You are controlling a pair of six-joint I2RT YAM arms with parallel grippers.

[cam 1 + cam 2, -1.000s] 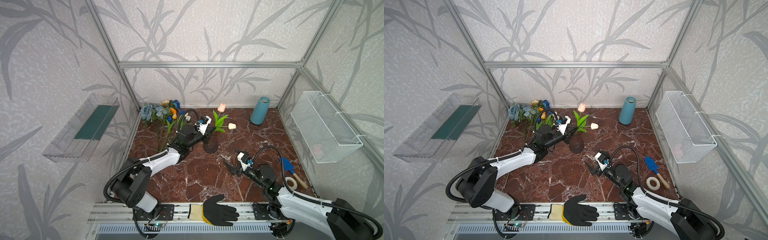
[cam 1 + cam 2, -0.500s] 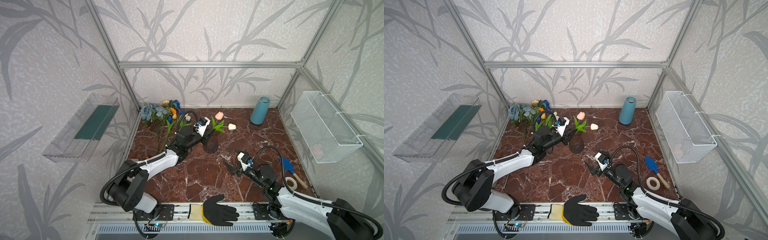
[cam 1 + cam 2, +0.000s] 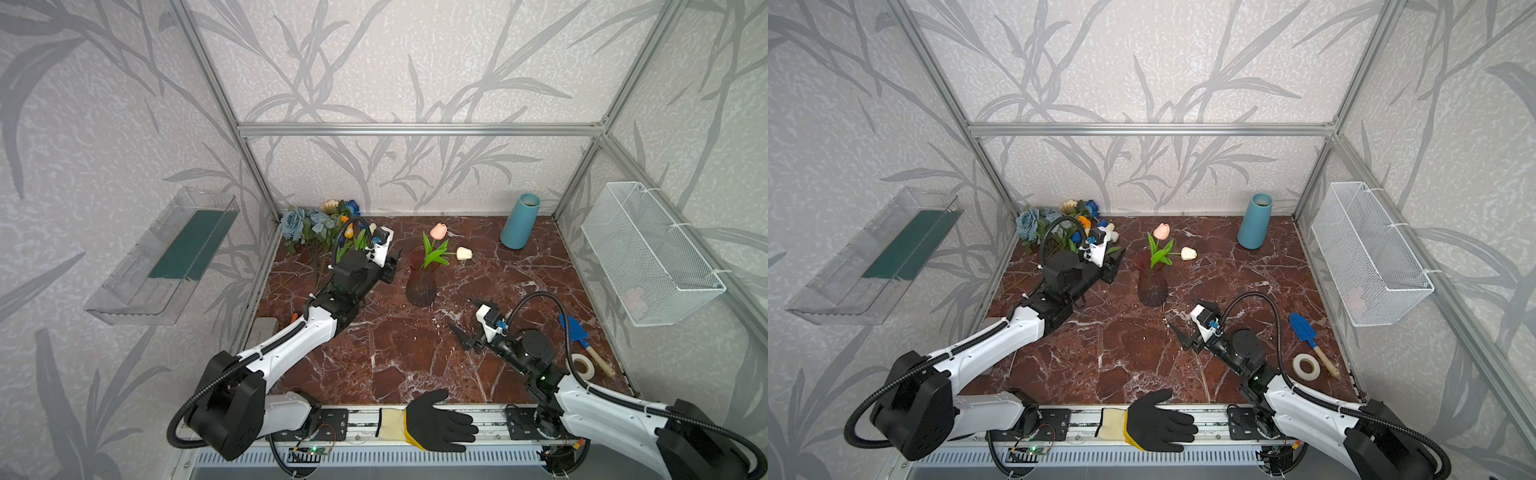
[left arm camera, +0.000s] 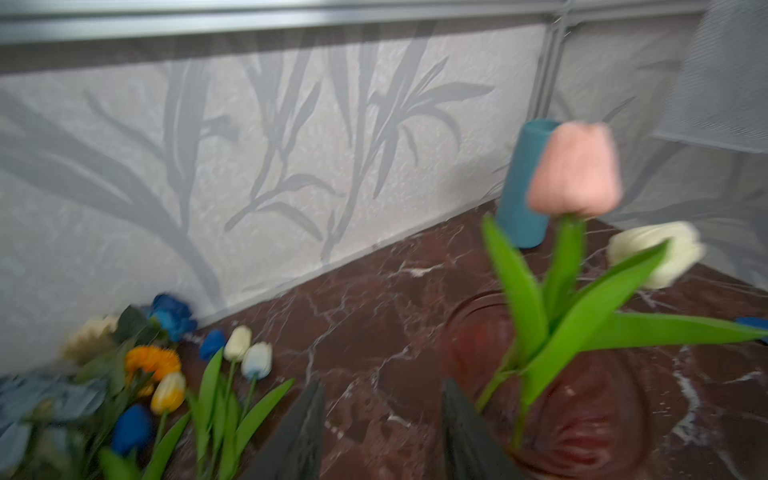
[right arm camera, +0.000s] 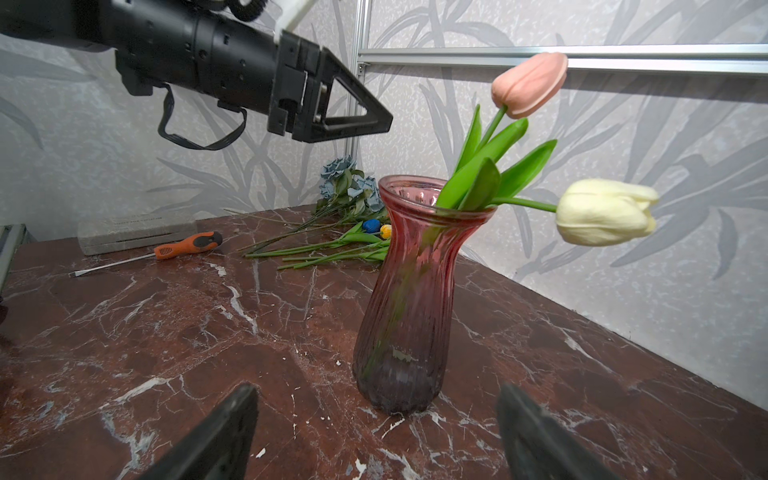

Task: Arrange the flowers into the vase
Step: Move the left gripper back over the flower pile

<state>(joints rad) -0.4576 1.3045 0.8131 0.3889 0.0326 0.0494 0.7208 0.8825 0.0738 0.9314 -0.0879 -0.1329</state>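
Observation:
A red glass vase (image 3: 420,282) (image 3: 1152,282) (image 5: 411,291) stands mid-table, holding a pink tulip (image 3: 438,230) (image 5: 528,83) (image 4: 575,170) and a white tulip (image 3: 463,252) (image 5: 602,212) that leans out sideways. The other flowers (image 3: 324,224) (image 3: 1059,220) (image 4: 166,374) lie in a pile at the back left corner. My left gripper (image 3: 392,266) (image 4: 384,384) hangs open and empty just left of the vase's mouth. Nearer the front, my right gripper (image 3: 461,312) (image 5: 377,388) is open and empty, low over the table and facing the vase.
A teal cylinder (image 3: 519,222) stands at the back right. On the right wall hangs a wire basket (image 3: 648,253). A blue trowel (image 3: 577,332) and tape roll (image 3: 581,365) lie front right. At the left edge lie a screwdriver (image 5: 187,247) and grey block (image 5: 137,232). A black glove (image 3: 436,424) rests on the front rail.
My left gripper has opened, let go of the tulip stem at the vase and drawn back to the left. The tulips have settled in the vase. The right arm has not moved.

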